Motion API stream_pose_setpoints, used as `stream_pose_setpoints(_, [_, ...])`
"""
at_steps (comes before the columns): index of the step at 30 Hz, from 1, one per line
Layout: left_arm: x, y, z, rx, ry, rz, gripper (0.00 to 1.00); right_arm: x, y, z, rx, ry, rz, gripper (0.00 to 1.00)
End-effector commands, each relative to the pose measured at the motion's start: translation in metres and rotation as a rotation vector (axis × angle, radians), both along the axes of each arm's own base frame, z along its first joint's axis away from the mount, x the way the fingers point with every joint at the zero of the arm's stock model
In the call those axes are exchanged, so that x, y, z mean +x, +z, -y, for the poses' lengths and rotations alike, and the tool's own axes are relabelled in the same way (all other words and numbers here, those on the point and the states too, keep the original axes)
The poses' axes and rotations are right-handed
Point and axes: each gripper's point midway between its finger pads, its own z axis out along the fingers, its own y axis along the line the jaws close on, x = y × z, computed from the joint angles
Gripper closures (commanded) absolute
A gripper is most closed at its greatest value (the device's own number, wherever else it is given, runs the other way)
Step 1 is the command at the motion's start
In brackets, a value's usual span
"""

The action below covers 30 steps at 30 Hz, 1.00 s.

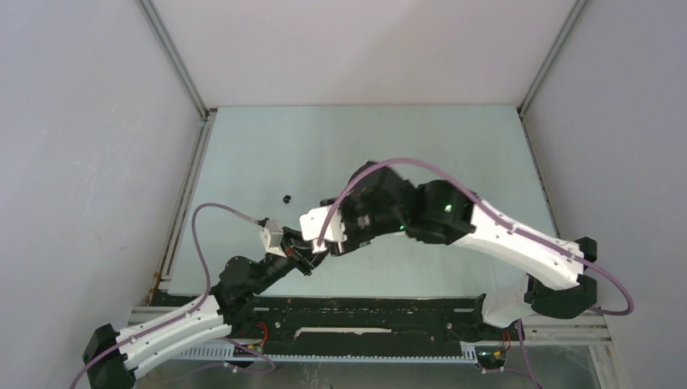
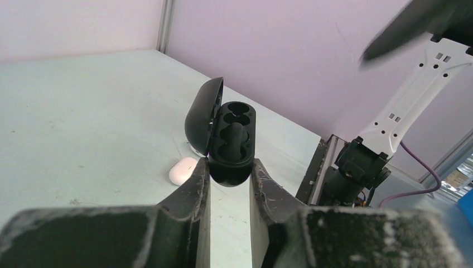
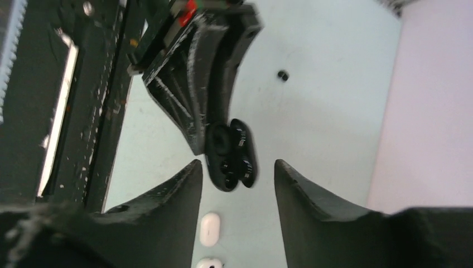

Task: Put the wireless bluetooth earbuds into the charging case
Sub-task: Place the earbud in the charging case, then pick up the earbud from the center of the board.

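Note:
My left gripper [image 2: 230, 167] is shut on the lower end of an open black charging case [image 2: 233, 142] and holds it above the table with its lid [image 2: 201, 120] swung up to the left. I cannot tell whether its dark cavities hold anything. In the right wrist view the same case [image 3: 231, 156] hangs from the left fingers [image 3: 195, 106], just beyond my open, empty right gripper [image 3: 235, 170]. One tiny black earbud [image 3: 283, 75] lies alone on the table, also in the top view [image 1: 286, 197]. No white earbuds show.
A shut white oval case [image 3: 210, 229] lies on the table under the right gripper and also shows in the left wrist view [image 2: 182, 170]. A second white case [image 3: 210, 262] lies beside it. Both arms crowd the table's near middle [image 1: 316, 243]. White walls enclose the table.

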Motion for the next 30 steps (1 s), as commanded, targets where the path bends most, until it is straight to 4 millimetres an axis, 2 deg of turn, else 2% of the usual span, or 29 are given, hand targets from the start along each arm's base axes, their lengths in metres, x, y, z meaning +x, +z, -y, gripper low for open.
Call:
stream_pose_setpoints(1, [0.003, 0.023, -0.004, -0.053, 0.024, 0.033, 1.0, -0.011, 0.056, 0.026, 0.138, 0.053, -0.12, 0.44])
stream_pose_setpoints(4, [0.004, 0.021, -0.004, -0.044, 0.027, 0.028, 1.0, 0.027, 0.066, 0.047, 0.207, -0.056, -0.194, 0.41])
stream_pose_setpoints(6, [0.004, 0.02, -0.005, -0.037, 0.031, 0.023, 1.0, 0.062, 0.06, 0.063, 0.257, -0.147, -0.296, 0.43])
stream_pose_setpoints(10, [0.01, 0.017, -0.009, -0.018, 0.07, -0.006, 1.0, 0.144, -0.004, 0.098, 0.31, -0.351, -0.506, 0.5])
stream_pose_setpoints(13, [0.015, 0.016, -0.014, 0.003, 0.109, -0.03, 1.0, 0.191, -0.053, 0.102, 0.355, -0.49, -0.603, 0.61])
stream_pose_setpoints(16, [0.018, 0.019, -0.022, 0.017, 0.15, -0.051, 1.0, 0.22, -0.087, 0.078, 0.411, -0.544, -0.67, 0.68])
stream_pose_setpoints(25, [0.015, 0.038, -0.046, 0.028, 0.215, -0.062, 1.0, 0.255, -0.168, -0.027, 0.393, -0.67, -0.82, 0.68])
stream_pose_setpoints(26, [0.015, 0.039, -0.048, 0.033, 0.222, -0.063, 1.0, 0.261, -0.171, -0.041, 0.392, -0.676, -0.82, 0.69])
stream_pose_setpoints(30, [0.014, 0.046, -0.053, 0.044, 0.231, -0.063, 1.0, 0.27, -0.207, -0.081, 0.354, -0.685, -0.894, 0.66])
